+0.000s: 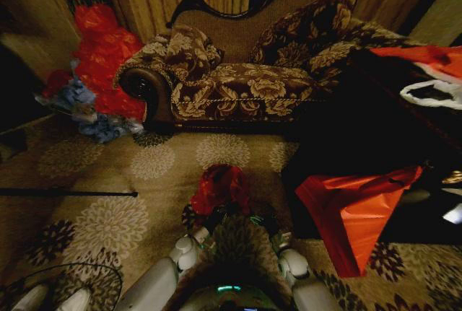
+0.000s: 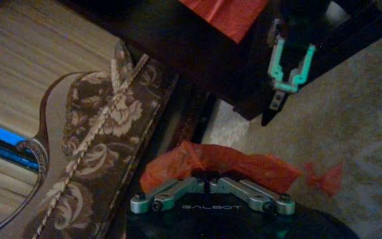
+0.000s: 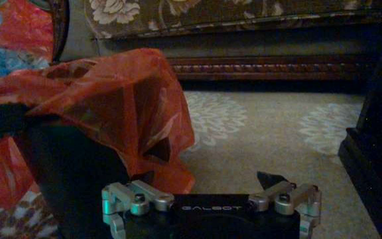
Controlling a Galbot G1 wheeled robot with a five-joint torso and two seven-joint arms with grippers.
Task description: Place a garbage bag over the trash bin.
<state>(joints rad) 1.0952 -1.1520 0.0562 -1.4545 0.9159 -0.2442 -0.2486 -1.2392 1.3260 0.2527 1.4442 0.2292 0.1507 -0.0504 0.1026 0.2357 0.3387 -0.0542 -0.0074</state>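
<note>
Left gripper (image 2: 211,180) clamped on crinkly red garbage bag (image 2: 218,162), draped over round black trash bin (image 3: 78,164).

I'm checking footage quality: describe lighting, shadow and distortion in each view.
Head view: dim, wide-angle warp bending the sofa, deep shadow at right around the orange sheet. Left wrist view: dim, soft focus, the garbage bag lit ahead of the left claw. Right wrist view: dim, the trash bin almost black under the translucent bag.

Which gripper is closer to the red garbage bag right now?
Left. The left gripper is against the garbage bag on the trash bin; the right gripper hangs beside it, farther off.
</note>
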